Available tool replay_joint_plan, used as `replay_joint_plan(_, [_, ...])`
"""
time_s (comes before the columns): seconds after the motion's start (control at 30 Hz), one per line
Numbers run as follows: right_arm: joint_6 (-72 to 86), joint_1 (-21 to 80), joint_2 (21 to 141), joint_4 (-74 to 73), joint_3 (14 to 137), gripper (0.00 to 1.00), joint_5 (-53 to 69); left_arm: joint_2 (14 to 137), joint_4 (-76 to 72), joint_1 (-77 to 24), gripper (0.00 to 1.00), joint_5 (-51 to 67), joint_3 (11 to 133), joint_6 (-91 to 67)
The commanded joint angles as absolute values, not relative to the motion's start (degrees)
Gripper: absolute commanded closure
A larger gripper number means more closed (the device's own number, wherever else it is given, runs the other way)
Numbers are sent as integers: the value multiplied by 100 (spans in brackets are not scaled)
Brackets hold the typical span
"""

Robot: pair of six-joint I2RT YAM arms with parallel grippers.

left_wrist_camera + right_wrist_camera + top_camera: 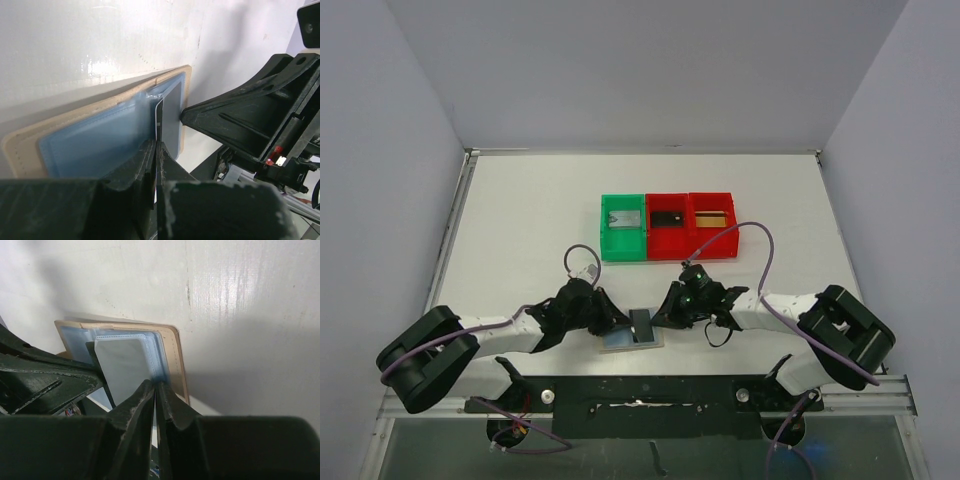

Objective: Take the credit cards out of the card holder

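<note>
Holder (pixel 617 342) lies open on the table (pixel 520 220) at the near edge, between the 2 grippers. Left gripper (pixel 156 146): jaws pinched almost together on the edge of 1 dark card (pixel 171 117) standing up from a blue pocket. Right gripper (pixel 155 386): jaws almost together on a pocket leaf of the holder. Farther back stand 3 bins in 1 row:
- Green bin (pixel 623 248): 1 silver card (pixel 624 217).
- Middle red bin (pixel 667 245): 1 black card (pixel 667 217).
- Right red bin (pixel 710 196): 1 gold card (pixel 712 217).
</note>
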State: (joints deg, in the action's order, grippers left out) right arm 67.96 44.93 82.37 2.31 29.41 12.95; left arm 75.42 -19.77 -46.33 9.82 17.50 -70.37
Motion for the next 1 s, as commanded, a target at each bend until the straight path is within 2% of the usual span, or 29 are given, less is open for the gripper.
replay_joint_plan(0.0, [6721, 4465, 8377, 249, 2908, 90, 1336, 7343, -2106, -4531, 100, 981, 1713, -7024])
replay_joint_plan(0.57, [6161, 4547, 8060, 60, 3584, 88, 1359, 7179, -996, -4509, 100, 837, 2085, -6390])
replay_joint_plan(0.97, [6418, 4702, 8856, -670, 3751, 83, 1056, 7068, -801, -4493, 100, 742, 2146, -6303])
